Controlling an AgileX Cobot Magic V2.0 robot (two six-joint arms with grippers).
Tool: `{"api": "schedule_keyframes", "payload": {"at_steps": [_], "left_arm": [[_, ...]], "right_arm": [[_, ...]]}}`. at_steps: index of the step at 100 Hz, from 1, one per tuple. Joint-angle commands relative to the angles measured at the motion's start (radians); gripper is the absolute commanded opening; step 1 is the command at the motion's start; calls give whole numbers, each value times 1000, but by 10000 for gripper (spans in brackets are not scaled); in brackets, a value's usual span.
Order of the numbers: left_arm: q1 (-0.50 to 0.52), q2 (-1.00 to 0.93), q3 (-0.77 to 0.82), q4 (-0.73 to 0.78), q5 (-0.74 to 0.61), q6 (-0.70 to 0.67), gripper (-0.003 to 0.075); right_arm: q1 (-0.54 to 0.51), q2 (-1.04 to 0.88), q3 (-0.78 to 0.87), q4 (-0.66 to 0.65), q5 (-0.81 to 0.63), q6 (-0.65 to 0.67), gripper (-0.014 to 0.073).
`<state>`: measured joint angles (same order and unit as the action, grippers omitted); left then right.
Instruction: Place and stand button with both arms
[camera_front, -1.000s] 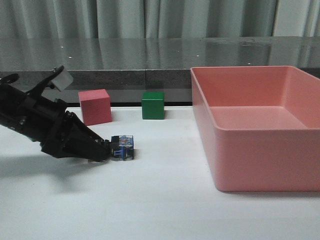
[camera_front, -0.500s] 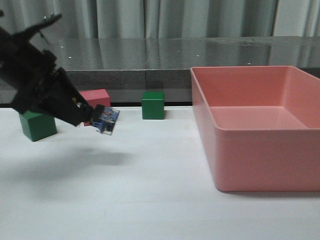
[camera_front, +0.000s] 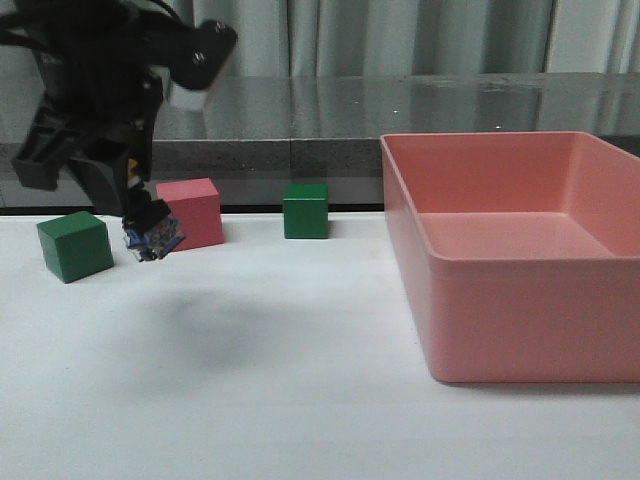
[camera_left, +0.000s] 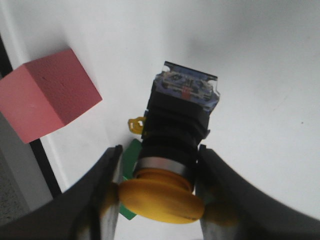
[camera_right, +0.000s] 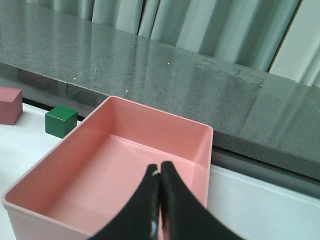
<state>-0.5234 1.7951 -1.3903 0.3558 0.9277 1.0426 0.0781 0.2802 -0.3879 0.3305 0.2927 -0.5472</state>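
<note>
My left gripper (camera_front: 146, 222) is shut on the button (camera_front: 153, 240) and holds it in the air above the table, in front of the pink cube (camera_front: 190, 212). In the left wrist view the button (camera_left: 175, 135) hangs between the fingers (camera_left: 107, 195), yellow cap toward the camera, silver collar, black body and blue base pointing at the table. My right gripper (camera_right: 160, 172) is shut and empty, raised on the near side of the pink bin (camera_right: 75, 142). It is out of the front view.
A green cube (camera_front: 73, 245) sits at the left, another green cube (camera_front: 306, 210) at the back middle. The large pink bin (camera_front: 520, 250) fills the right side. The pink cube (camera_left: 45, 95) shows in the left wrist view. A dark counter runs behind the table.
My left arm has lifted the button off the table and swung it left and up, the arm now standing nearly upright. The green cube at the left has come into view.
</note>
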Motion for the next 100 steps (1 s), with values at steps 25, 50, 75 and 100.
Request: {"api": "schedule_keyframes", "payload": {"at_steps": [25,50,75,100], "left_arm": [[-112,105,-32,256,38,-144,-19],[-121,113,-44,253,46,-189,52],[-121,103,-91,237,72,-196,536],[-117,27,-93,237,211,-196,551]], "right_arm": [[-7,9,-29,10,-84,-3,-61],[-7,9,-29,10,-84,-3,-61],[-7,9,-29,10,-84,-3,-61],[-7,9,-29,10,-84,-3,-61]]}}
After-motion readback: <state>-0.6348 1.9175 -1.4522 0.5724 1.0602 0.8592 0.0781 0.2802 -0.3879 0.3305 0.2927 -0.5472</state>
